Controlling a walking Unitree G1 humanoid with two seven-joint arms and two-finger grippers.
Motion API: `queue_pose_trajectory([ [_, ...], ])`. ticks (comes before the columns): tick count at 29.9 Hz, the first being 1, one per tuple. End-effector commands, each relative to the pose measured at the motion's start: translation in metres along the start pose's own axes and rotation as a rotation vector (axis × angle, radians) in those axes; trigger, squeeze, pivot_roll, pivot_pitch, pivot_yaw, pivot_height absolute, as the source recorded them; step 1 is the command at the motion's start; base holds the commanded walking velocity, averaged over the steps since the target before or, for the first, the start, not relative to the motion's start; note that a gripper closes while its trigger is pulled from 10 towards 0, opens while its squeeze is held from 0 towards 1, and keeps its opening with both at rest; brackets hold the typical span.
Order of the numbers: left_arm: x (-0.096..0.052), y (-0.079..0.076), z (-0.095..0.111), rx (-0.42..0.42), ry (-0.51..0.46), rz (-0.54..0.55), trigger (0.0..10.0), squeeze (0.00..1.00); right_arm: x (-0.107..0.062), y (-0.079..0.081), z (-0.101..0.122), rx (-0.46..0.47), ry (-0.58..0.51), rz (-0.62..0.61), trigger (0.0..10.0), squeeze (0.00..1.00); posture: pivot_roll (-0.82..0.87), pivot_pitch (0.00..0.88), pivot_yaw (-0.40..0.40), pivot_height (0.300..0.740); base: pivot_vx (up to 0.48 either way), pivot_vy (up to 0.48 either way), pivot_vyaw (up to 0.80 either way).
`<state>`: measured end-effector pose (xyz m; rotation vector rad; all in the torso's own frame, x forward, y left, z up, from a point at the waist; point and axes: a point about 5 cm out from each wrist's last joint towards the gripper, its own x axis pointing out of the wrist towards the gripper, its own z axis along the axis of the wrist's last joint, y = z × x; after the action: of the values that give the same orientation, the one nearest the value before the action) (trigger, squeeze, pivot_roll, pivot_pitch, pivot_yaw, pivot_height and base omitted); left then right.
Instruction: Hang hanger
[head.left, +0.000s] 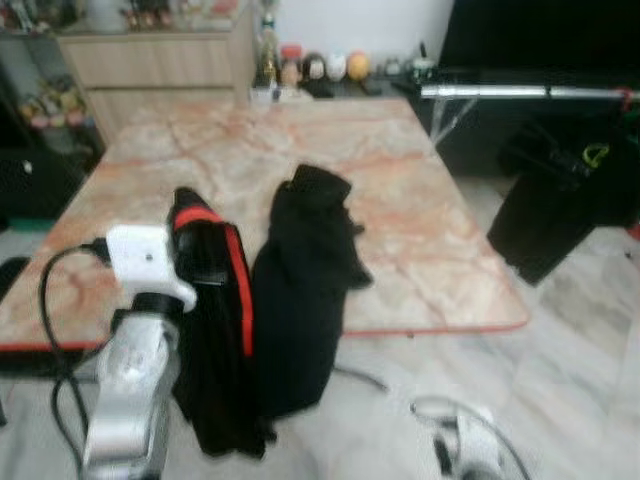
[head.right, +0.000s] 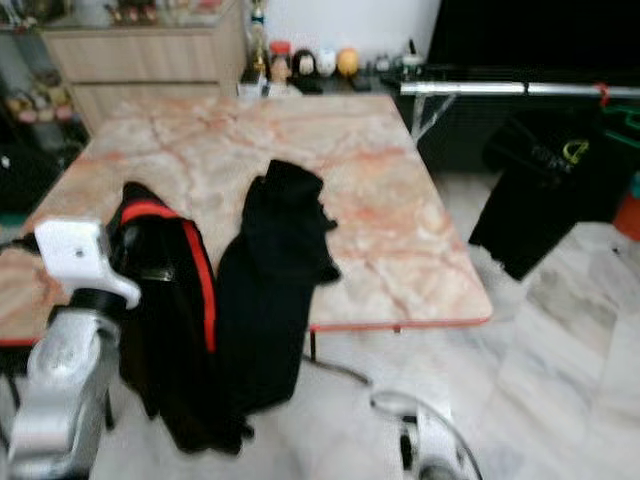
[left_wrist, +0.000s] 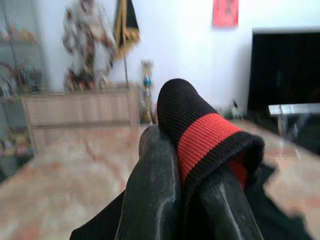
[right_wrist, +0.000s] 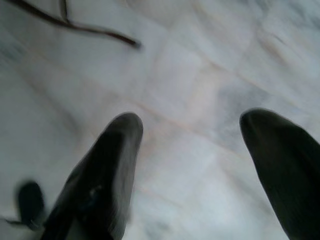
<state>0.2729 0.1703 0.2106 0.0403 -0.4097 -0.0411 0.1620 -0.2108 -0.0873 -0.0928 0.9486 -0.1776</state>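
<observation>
My left gripper is shut on a black garment with a red band. The cloth is pinched between the fingers and drapes down past the front edge of the marble table. A second black garment lies on the table beside it and hangs over the same edge. At the right runs a silver clothes rail with dark clothing hanging from it. I cannot make out a hanger inside the held garment. My right gripper hangs low over the floor, open and holding nothing.
A dark table foot rests on the pale marble floor under the table's front edge. Bottles and small jars stand at the table's far end. A wooden cabinet stands at the back left, and a dark screen behind the rail.
</observation>
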Motion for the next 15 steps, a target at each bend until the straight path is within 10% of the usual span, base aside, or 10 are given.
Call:
queue_pose_trajectory([
  [1,0.01,0.012,0.029,0.017,-0.12,0.037,10.0,0.0,0.0,0.01,0.003,0.001,-0.017,0.035,10.0,0.0,0.03,0.0,-0.025,0.74,0.3,0.0,0.0],
  [15,0.078,0.025,0.079,0.035,-0.31,0.003,10.0,0.0,-0.002,0.025,-0.004,0.045,-0.014,0.089,10.0,0.0,0.05,0.0,-0.013,0.74,0.305,0.0,0.0],
])
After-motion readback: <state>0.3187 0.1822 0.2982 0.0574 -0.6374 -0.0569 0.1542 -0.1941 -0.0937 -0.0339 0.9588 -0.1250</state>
